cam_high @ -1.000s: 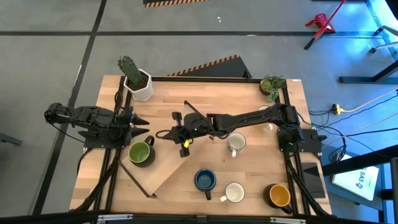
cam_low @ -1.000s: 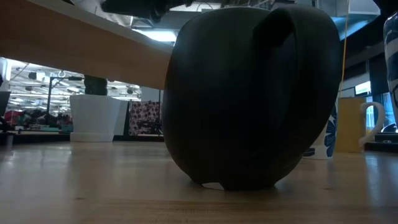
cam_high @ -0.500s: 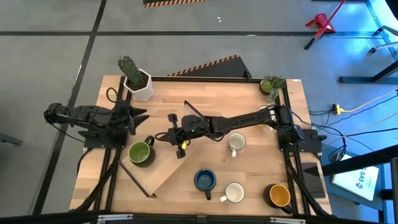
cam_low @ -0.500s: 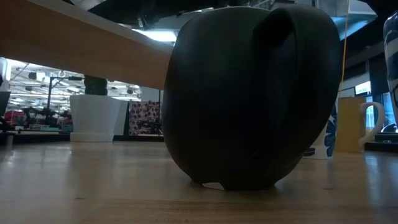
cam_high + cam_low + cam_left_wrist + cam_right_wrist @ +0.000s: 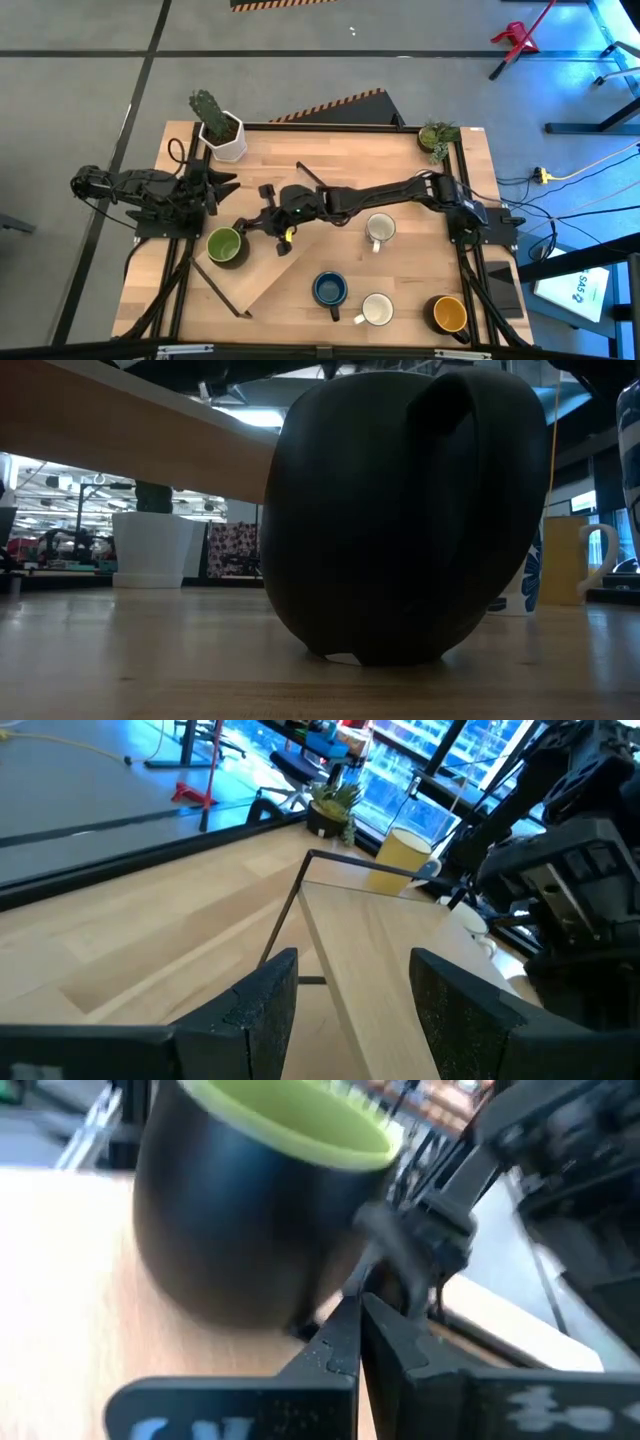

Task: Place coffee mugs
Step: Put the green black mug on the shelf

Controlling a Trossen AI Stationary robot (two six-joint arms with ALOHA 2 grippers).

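The green mug (image 5: 222,247) (image 5: 230,1210), dark outside, stands upright on the raised board at the left. My right gripper (image 5: 243,224) (image 5: 358,1308) reaches across from the right, shut, with its tips at the mug's lower side. My left gripper (image 5: 222,185) (image 5: 350,970) hovers open and holds nothing, just far-left of that mug. Other mugs stand upright: white (image 5: 380,230), dark blue (image 5: 328,290), white (image 5: 377,310), yellow-orange (image 5: 450,315). A cream one (image 5: 405,855) stands at the far right. A dark mug (image 5: 400,510) fills the low view. My right gripper points its shut fingers (image 5: 340,1335) slanting down from the table's right at the green mug's lower side (image 5: 300,1315). Whether the tips touch the mug I cannot tell.
A white pot with a cactus (image 5: 222,135) stands at the far left corner and a small green plant (image 5: 438,135) at the far right corner. A thin dark frame with a pale wedge-shaped board (image 5: 275,275) lies across the table's middle left.
My right gripper, staying shut, has moved toward the table's left edge and up to the green mug. My left gripper has turned at the wrist, its fingers now pointing a little more toward the far edge, and has stayed open.
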